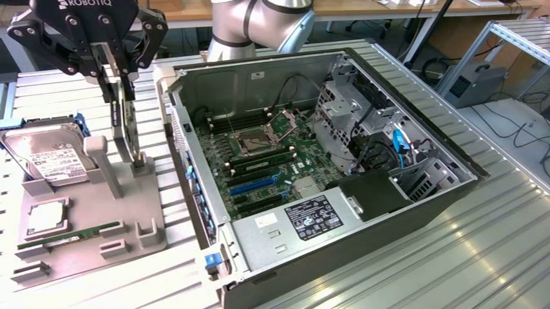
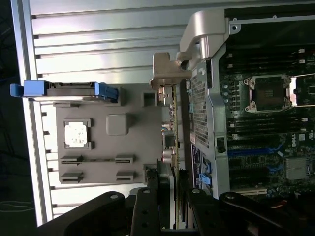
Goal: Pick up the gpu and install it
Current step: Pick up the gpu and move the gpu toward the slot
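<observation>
The gpu (image 1: 129, 138) stands upright and edge-on in the slots of a grey fixture (image 1: 86, 251) on the exterior view's left, just outside the open computer case (image 1: 257, 71). My gripper (image 1: 118, 80) comes down over the card's top edge, with one finger on each face, shut on it. In the wrist view the gpu (image 2: 173, 128) is a thin blade running to its silver bracket (image 2: 167, 73), with my gripper (image 2: 173, 196) clamped on the near end. The motherboard (image 1: 266, 161) lies in the case with blue expansion slots (image 1: 257, 183).
A silver hard drive (image 1: 47, 154) in a blue carrier, a square processor (image 1: 47, 219) and a green RAM stick (image 1: 69, 237) also sit on the fixture. The case wall (image 1: 176, 129) rises close beside the card. Drive cages and cables (image 1: 378, 141) fill the case's far side.
</observation>
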Robot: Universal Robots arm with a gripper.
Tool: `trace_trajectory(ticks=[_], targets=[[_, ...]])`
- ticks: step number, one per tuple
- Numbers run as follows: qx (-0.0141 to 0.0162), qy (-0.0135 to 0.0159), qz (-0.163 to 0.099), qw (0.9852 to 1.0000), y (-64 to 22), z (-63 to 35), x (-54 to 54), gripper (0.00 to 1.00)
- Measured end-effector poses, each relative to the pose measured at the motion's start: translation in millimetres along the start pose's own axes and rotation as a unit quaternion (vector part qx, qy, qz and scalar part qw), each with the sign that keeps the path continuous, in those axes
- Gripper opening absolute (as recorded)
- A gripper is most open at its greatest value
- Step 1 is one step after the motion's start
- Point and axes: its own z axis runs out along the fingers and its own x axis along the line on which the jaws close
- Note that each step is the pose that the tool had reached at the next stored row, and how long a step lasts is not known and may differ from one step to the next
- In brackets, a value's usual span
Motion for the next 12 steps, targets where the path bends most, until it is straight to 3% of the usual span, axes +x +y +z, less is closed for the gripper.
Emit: trace_trajectory(ticks=[12], targets=[[0.0, 0.0, 0.0, 1.0, 0.6, 0.2, -8.2, 0.27]])
